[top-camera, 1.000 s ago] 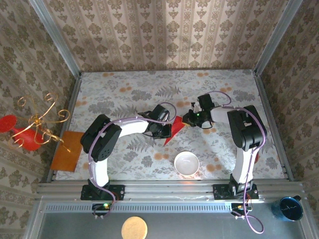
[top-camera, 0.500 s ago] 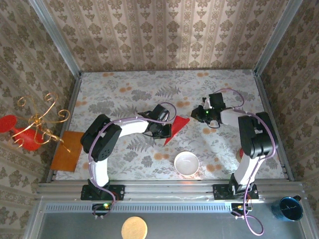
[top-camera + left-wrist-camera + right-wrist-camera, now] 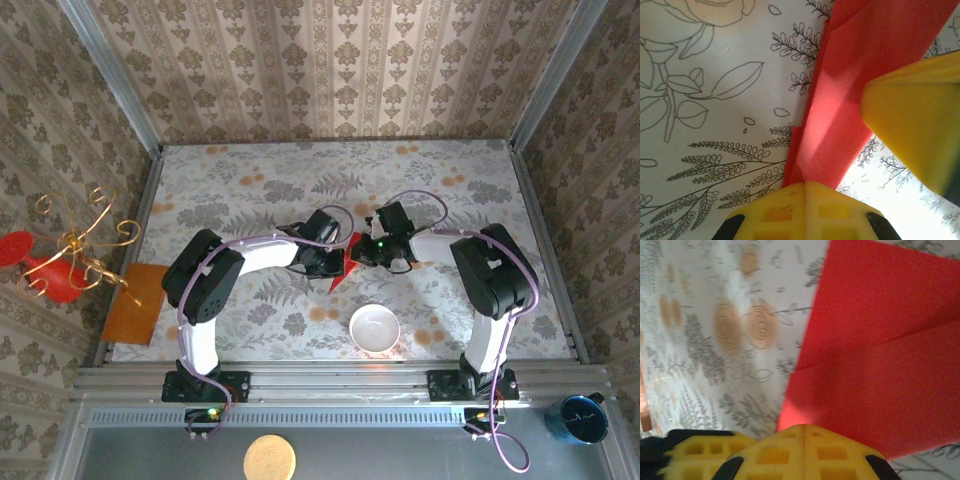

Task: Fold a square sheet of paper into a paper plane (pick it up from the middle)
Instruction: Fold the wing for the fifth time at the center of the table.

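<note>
**Both grippers are meeting, closed, at the folded red sheet**

The square sheet of paper [image 3: 337, 278] is lying near the middle of the patterned table [image 3: 450, 190], just beyond the white bowl [image 3: 374, 327], and it is showing folds and a pointed corner facing the bowl. The left gripper [image 3: 338, 262] is reaching in from the left with its fingers pressed together. In the left wrist view the folded paper [image 3: 840, 100] is running straight into the closed fingertips [image 3: 790, 200] and appears to be pinched there. The right gripper [image 3: 363, 252] is coming in from the opposite side, almost touching the left one. Its fingers [image 3: 770, 450] are also sitting fully together, with the creased paper [image 3: 880, 355] reaching under their tips; whether they are actually gripping it cannot be told. One right finger [image 3: 915, 125] is hanging over the paper's right edge in the left wrist view. An orange-brown board [image 3: 135, 303] is lying well apart at the table's left edge
</note>
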Tool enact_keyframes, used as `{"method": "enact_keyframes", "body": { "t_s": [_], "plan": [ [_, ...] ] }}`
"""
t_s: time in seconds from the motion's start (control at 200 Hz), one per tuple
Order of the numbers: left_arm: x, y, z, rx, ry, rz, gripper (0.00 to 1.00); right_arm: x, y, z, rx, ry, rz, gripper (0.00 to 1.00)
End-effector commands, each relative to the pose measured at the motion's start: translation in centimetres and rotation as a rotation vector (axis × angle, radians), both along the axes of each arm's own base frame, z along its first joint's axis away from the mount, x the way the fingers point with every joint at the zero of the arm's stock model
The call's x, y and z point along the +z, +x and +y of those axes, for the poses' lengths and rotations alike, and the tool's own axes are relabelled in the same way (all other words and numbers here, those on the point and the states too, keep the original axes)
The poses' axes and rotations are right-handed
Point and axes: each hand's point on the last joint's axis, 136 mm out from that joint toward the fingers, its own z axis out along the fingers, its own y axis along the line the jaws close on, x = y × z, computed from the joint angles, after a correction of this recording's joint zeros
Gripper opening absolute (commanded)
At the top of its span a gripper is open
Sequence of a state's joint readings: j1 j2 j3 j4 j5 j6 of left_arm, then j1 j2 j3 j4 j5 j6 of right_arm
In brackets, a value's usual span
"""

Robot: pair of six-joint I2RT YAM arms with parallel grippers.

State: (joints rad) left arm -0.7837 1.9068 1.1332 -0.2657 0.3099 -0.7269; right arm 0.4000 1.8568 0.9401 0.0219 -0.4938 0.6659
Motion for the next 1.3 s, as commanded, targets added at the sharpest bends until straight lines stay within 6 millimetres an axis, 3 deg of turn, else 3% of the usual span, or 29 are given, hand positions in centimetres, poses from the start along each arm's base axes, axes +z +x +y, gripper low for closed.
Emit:
{"method": "enact_keyframes", "body": {
  "t_s": [0.0,0.285,0.505,0.66,0.79,0.87,0.985,1.16,1.296],
  "plan": [
    [-4.9,-3.5,4.0,0.012,0.182,0.154,0.0,-0.7,1.6,-1.2,-0.034,-0.015,-0.018,0.07],
    [-5.6,-4.4,4.8,0.045,0.178,0.176,0.0,-3.4,6.0,-9.1,-0.237,-0.043,0.009,0.07],
    [-3.7,-3.1,2.7,0.01,0.09,0.141,0.0,-1.5,7.9,-10.0,-0.226,-0.064,-0.064,0.09],
    [0.6,-0.6,0.3,-0.03,-0.03,0.046,0.0,1.9,8.3,-10.2,-0.226,-0.037,-0.125,0.13],
    [5.9,2.1,-1.6,-0.024,-0.168,-0.075,0.06,4.7,6.9,-9.4,-0.206,-0.036,-0.137,0.2],
    [7.9,3.1,-1.7,-0.001,-0.233,-0.122,0.11,5.7,5.2,-9.2,-0.191,-0.072,-0.116,0.29],
    [8.6,3.6,0.2,0.058,-0.264,-0.151,0.16,6.7,2.8,-9.1,-0.179,-0.16,-0.077,0.4],
    [7.8,3.6,4.3,0.134,-0.232,-0.174,0.28,7.6,0.1,-9.8,-0.213,-0.342,-0.029,0.5],
    [6.8,3.5,6.7,0.171,-0.162,-0.196,0.4,7.5,-1.6,-8.4,-0.246,-0.396,0.023,0.57]
  ]
}}
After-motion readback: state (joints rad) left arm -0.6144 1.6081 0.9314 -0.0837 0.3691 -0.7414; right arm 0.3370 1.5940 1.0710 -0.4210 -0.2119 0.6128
